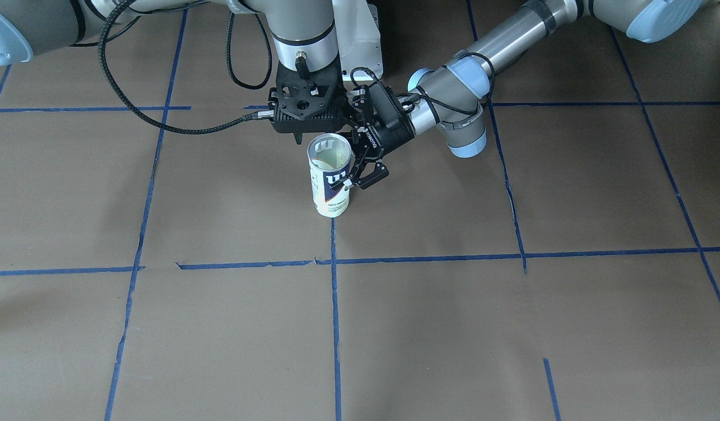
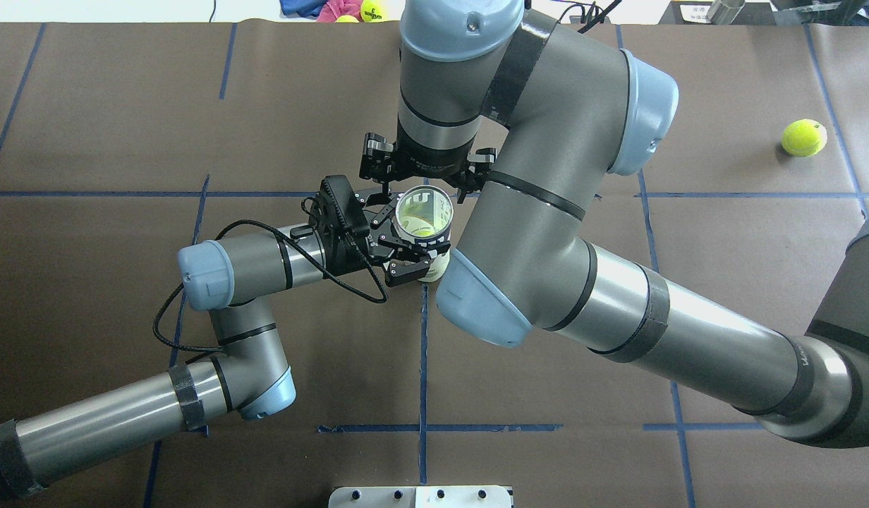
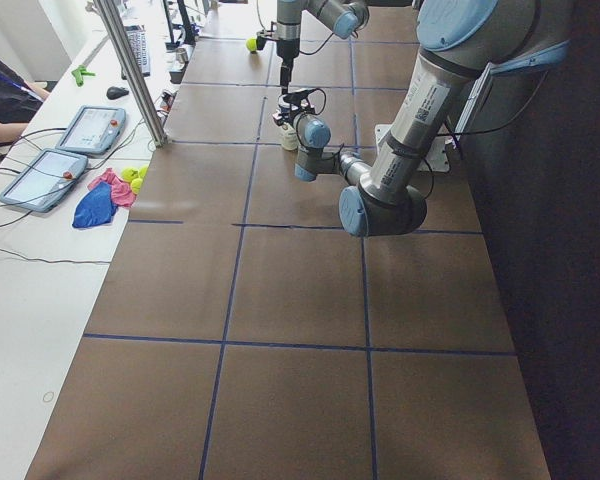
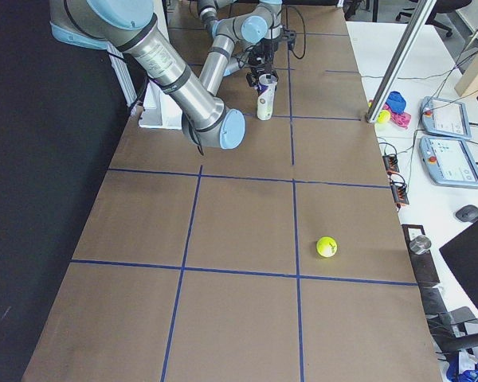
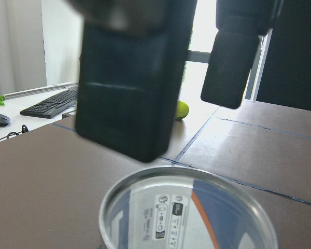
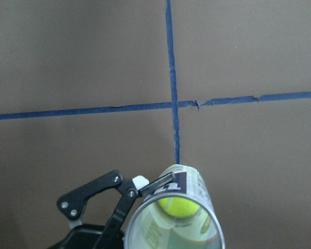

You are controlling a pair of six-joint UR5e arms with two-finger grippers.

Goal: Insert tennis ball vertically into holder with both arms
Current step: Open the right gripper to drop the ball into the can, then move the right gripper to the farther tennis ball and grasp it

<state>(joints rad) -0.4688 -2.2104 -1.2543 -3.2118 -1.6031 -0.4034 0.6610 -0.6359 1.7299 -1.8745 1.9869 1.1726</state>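
Six cameras, all meeting on the holder.

I had the front-facing view looking steeply down from across the table and the overhead one from the opposite edge; both covered the table's middle. The two side views looked along the table from its ends, far off, and the holder showed small. The right wrist view looked down into its mouth from close above; the left wrist view sat nearest, level with its rim, facing the table's right end.
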